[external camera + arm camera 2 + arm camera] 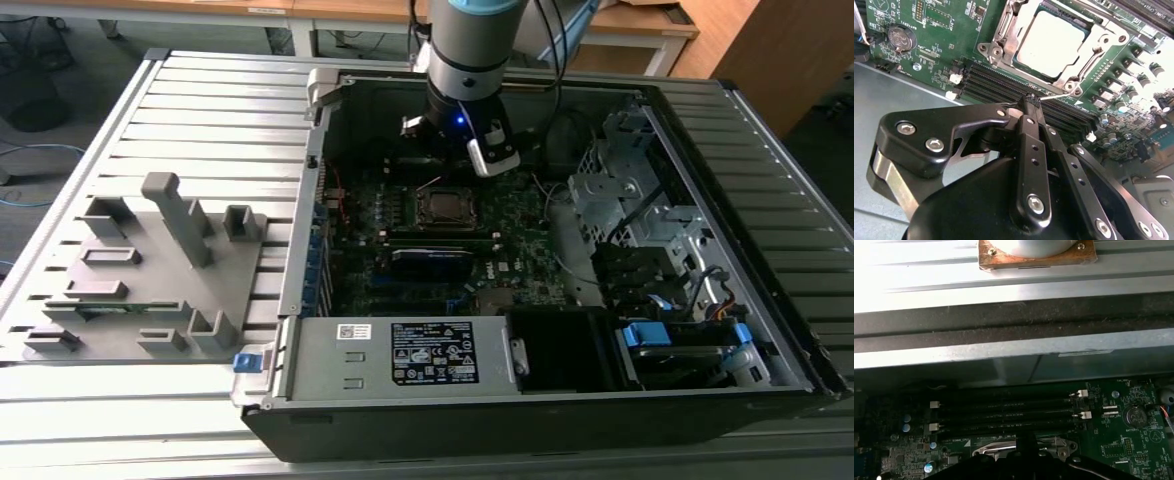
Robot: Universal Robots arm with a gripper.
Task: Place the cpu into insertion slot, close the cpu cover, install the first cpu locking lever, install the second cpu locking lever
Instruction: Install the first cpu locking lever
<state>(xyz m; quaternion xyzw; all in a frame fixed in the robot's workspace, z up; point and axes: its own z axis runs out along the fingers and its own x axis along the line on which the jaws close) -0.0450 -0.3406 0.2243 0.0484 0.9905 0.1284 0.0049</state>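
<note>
Just outside the insertion slot (995,50), hand (1030,98) pinched shut on wire cpu locking lever (1061,94), cpu cover (1101,42) flat over cpu (1051,42)

The small square cpu (1051,42) with a dull silver-grey metal top lies flat in the square, silvery-rimmed insertion slot (441,206), the thin silvery cut-out cpu cover (1101,45) lowered around it, a thin wire locking lever (1061,94) just beside the frame's edge.

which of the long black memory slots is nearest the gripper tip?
The memory slot bordering the insertion slot: the gripper is right at that edge, while the other slots lie farther off toward the case wall.
</note>
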